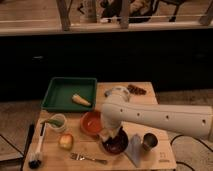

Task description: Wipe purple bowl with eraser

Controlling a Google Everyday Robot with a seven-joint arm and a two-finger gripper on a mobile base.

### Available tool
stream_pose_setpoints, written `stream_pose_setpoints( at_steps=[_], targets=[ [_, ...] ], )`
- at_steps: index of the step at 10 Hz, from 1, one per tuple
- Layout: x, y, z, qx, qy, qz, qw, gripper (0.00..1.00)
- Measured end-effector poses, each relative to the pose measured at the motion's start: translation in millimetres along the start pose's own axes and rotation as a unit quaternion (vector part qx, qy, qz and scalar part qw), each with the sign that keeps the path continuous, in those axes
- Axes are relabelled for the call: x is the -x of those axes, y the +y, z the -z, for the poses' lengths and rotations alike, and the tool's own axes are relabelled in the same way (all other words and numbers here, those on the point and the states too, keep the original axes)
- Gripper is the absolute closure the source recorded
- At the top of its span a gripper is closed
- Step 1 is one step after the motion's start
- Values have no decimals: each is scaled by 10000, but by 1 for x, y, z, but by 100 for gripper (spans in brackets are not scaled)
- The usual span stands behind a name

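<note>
The purple bowl [118,146] sits on the wooden table [150,161] at front centre, just in front of the orange-red bowl [90,123]. My white arm reaches in from the right and bends down over it. The gripper [110,134] is at the bowl's left rim, partly inside it. A small tan-cream block, the eraser [104,136], shows at the gripper's tip, against the bowl's left edge. The arm hides only part of the bowl's inside.
A green tray [60,90] with a tan wedge [81,100] stands at back left. A blue pad [114,91] and a dark packet [136,89] lie at the back. A metal cup [149,141], grey cloth [134,149], fork [87,158], apple [65,141], cup [56,121] and brush [37,147] are nearby.
</note>
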Motion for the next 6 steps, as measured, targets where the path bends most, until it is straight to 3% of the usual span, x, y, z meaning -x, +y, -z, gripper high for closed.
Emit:
stream_pose_setpoints(
  at_steps=[3,6],
  targets=[
    [21,19,-8,48,-71,241,9997,100],
    [18,55,-17,91,-106,157,9998,100]
  ],
)
